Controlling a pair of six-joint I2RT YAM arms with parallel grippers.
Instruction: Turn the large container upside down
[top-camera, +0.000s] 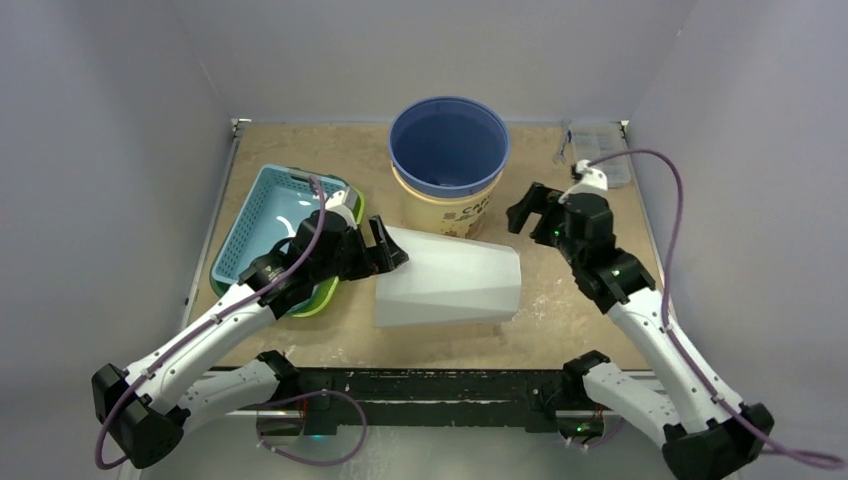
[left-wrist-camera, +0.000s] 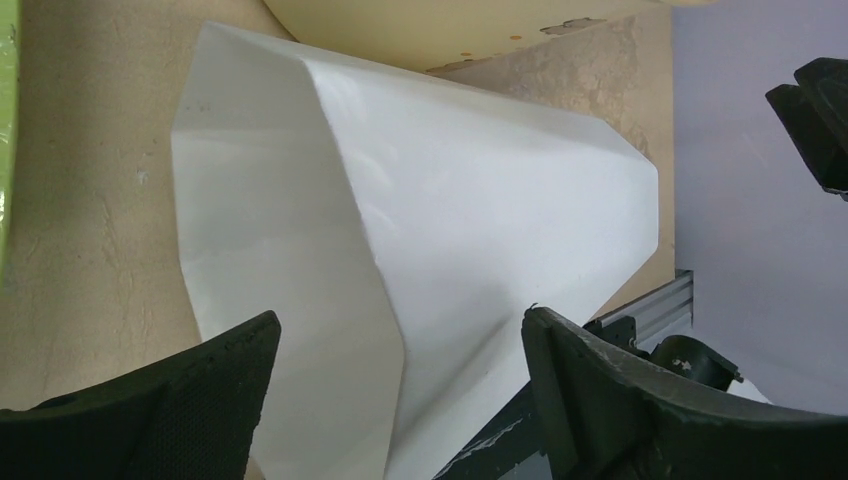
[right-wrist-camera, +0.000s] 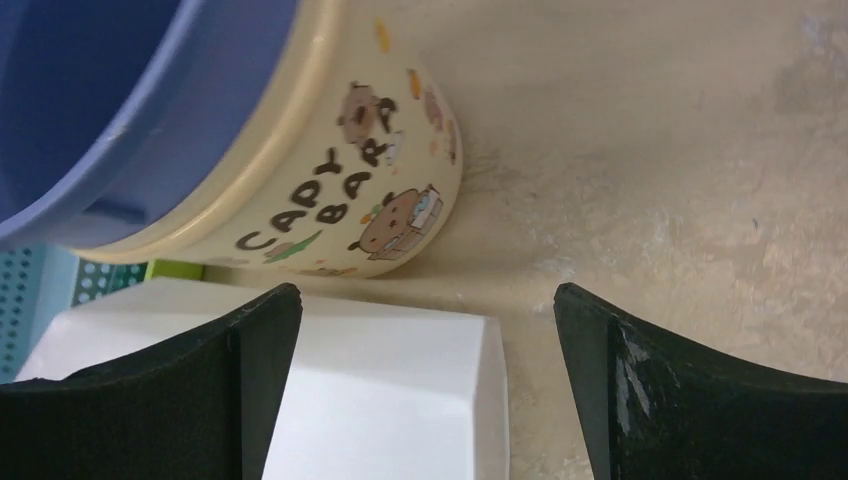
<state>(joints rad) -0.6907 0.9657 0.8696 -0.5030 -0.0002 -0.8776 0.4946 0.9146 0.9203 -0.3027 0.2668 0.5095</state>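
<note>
Looking down from above, a tan, scuffed desk (top-camera: 560, 320) sits inside plain grey walls (top-camera: 120, 120). At far left a blue basket (top-camera: 255, 215) rests on a green tray (top-camera: 318, 300) near the desk's left edge. The left gripper (top-camera: 392, 247), jaws apart, sits at the left end of the white container (top-camera: 450, 285), which lies on its side in the middle, close to the front edge. Just behind it stands a cream tub (top-camera: 450, 212) with a blue bucket (top-camera: 447, 145) nested inside. To their right hovers the right gripper (top-camera: 530, 208), jaws wide apart and holding nothing. A clear box (top-camera: 600, 155) sits in the far right corner.

Only the left wrist view shows the container's flat facets running between that gripper's fingers (left-wrist-camera: 150, 410). Only the right wrist view shows "CAPY BARA" lettering and cartoon animals on the tub. Bare desk lies right of the container.
</note>
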